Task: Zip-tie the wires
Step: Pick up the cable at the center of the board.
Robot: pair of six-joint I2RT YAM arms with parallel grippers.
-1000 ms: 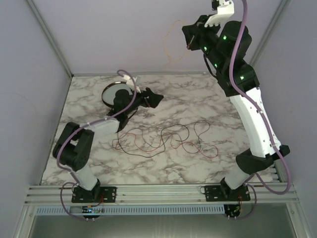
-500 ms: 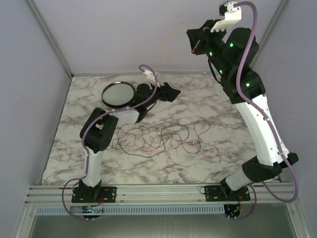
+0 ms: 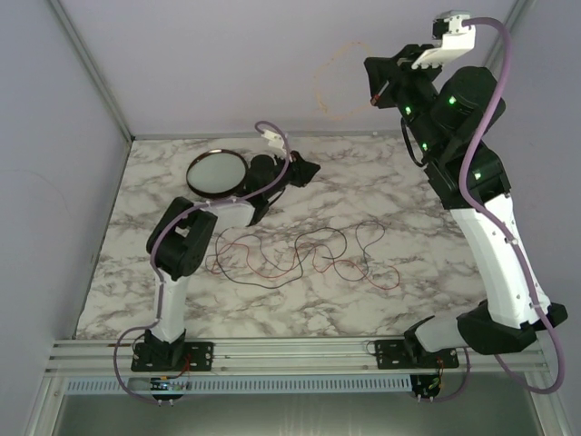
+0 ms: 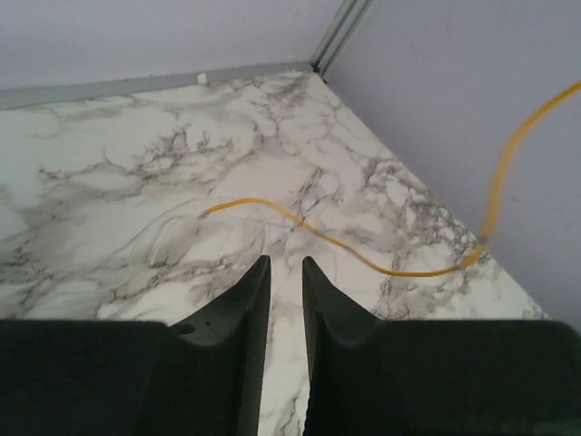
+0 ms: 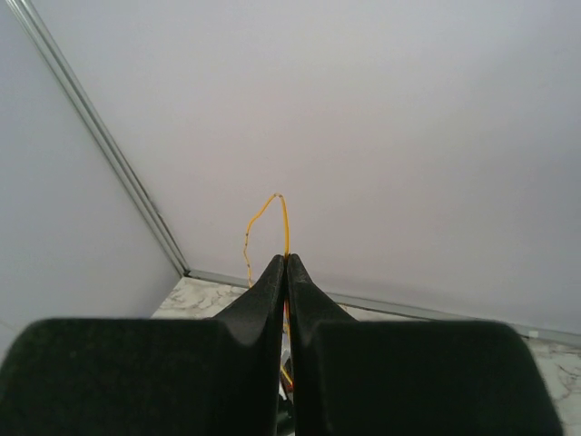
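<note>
The wires, thin red and dark strands, lie in loose loops on the marble table, with neither gripper touching them. My right gripper is raised high at the back right. It is shut on a thin yellow strand that loops out beyond its tips. My left gripper hovers low over the table behind the wires, its jaws a narrow gap apart with nothing between them. The yellow strand passes just beyond its tips.
A round dark-rimmed dish stands at the back left, beside the left forearm. Grey walls with metal corner posts close in the table on three sides. A rail carrying both arm bases runs along the near edge.
The left arm swung from over the dish toward the right, and its jaws narrowed from wide open. The right arm carried the yellow strand further right.
</note>
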